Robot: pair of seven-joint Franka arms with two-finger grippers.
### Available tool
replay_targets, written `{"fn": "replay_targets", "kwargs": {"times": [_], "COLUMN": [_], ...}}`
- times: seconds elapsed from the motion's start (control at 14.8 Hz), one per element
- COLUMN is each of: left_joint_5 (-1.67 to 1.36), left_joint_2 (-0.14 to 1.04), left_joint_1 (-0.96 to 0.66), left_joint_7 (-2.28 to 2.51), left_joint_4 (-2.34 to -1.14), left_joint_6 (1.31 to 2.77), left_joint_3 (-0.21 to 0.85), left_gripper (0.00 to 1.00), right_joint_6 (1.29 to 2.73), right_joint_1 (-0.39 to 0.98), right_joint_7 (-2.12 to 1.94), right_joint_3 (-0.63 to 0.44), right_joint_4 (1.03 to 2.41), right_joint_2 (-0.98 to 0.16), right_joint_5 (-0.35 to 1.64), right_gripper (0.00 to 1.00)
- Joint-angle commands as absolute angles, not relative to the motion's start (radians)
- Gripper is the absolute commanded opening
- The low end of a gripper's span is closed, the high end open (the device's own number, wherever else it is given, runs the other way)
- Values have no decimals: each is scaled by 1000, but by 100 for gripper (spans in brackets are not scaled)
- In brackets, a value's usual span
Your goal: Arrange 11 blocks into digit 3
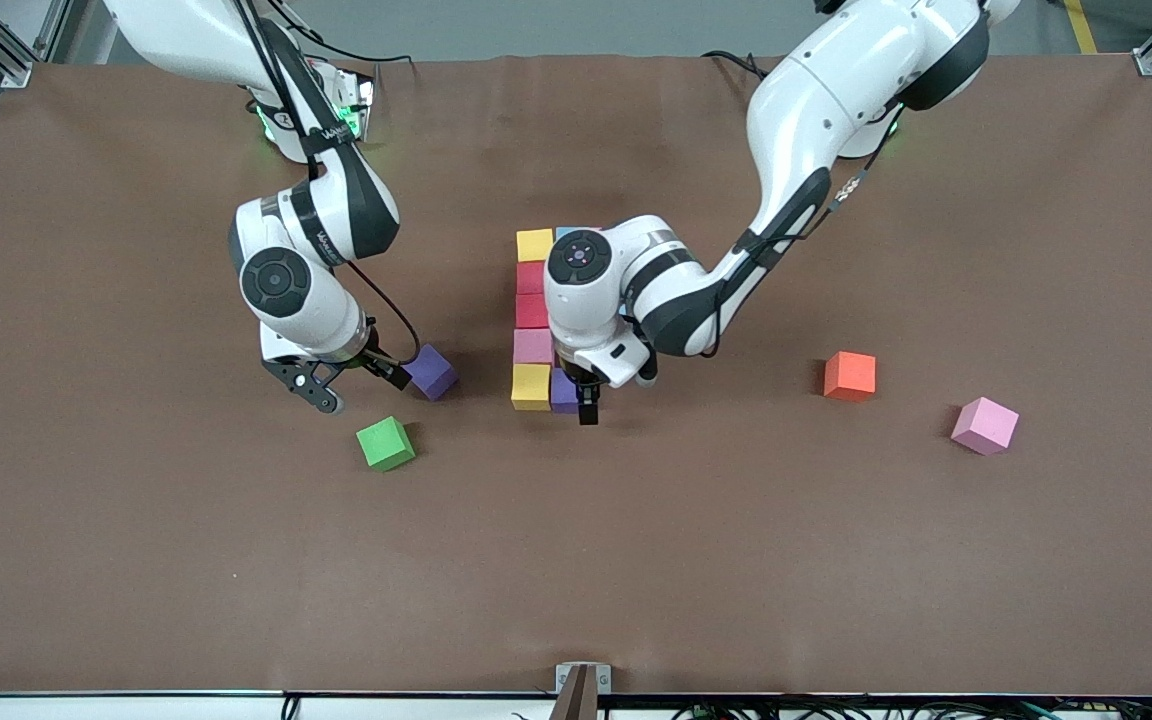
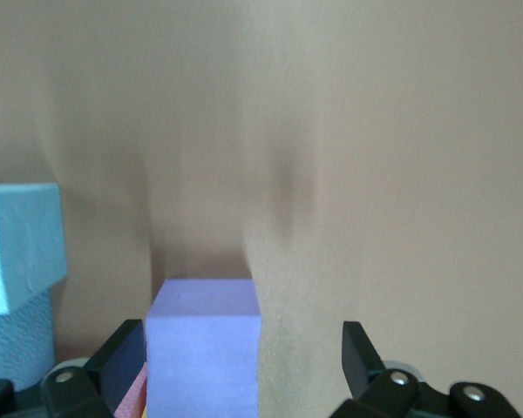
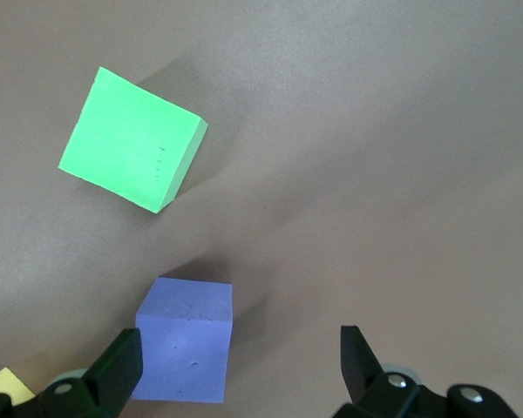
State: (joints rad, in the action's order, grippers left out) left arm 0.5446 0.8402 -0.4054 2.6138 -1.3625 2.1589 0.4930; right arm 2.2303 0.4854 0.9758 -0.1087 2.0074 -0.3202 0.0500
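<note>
Toward the right arm's end of the table, the right gripper [image 1: 328, 384] is hanging with its fingers spread and empty well above the table between the loose purple block [image 1: 431, 372] and the green cube [image 1: 384, 443], seemingly lining up to pick that purple block. At the middle, the left gripper [image 1: 584, 402] is moving away, open, above the purple block [image 2: 202, 348] set beside the yellow block [image 1: 530, 386] that ends the column of the digit 3 [image 1: 533, 318], so this bar is waiting for one more cube. The orange cube [image 1: 850, 375] and a loose pink block [image 1: 984, 425] are lying toward the left arm's end, and no containers are showing.
</note>
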Motion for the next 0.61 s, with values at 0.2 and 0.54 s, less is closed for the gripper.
{"fn": "replay_targets", "kwargs": {"times": [0.2, 0.54], "left_joint_5": [534, 551], "left_joint_2": [573, 488], "left_joint_1": [-110, 471], "left_joint_7": [2401, 2237], "left_joint_4": [-1698, -1968], "left_joint_6": [2117, 2129], "left_joint_3": [615, 986], "left_gripper": [100, 100], "right_joint_6": [2339, 2463], "right_joint_1": [537, 541], "right_joint_7": [1080, 1089], "right_joint_3": [-109, -107], "right_joint_4": [2043, 2091], "right_joint_2": [-342, -386], "right_joint_5": [31, 31], "right_gripper": [100, 100]}}
